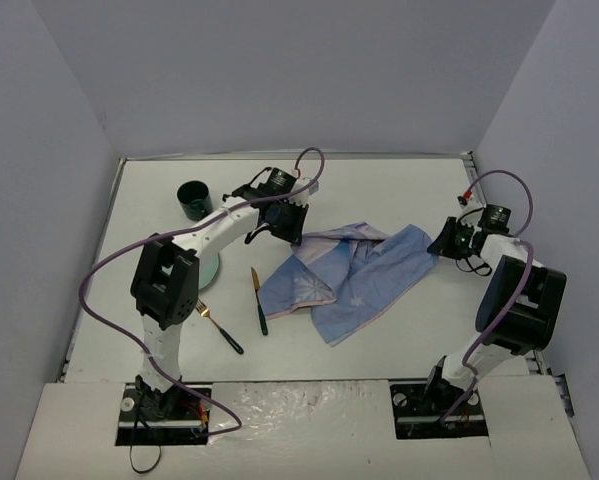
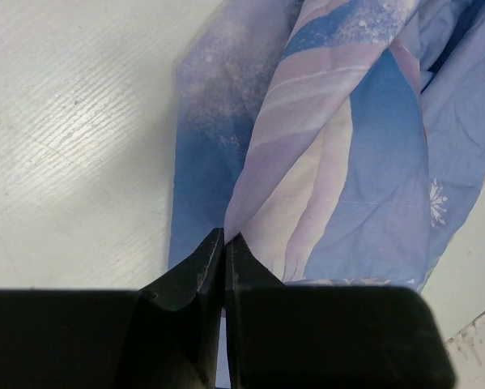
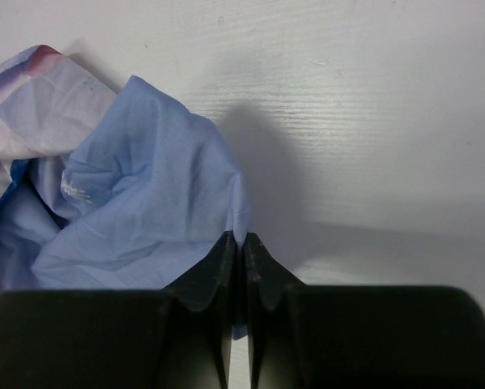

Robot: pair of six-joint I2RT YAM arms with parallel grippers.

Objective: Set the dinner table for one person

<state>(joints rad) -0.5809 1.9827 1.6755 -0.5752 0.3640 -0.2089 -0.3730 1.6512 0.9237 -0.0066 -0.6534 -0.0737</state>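
The blue printed cloth [image 1: 349, 275] is spanned left-to-right mid-frame on the worktop [image 1: 399, 190]; its ends are gripped by the closed left pincer [image 1: 279, 222] and closed right pincer [image 1: 449, 240].

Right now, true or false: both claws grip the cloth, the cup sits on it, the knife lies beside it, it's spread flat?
1. The left gripper and right gripper are both shut on the blue printed cloth. True.
2. The dark green cup sits on the cloth. False: it stands on the bare table, apart from it.
3. The knife lies beside the cloth. True.
4. The cloth is spread flat. False: it is crumpled.
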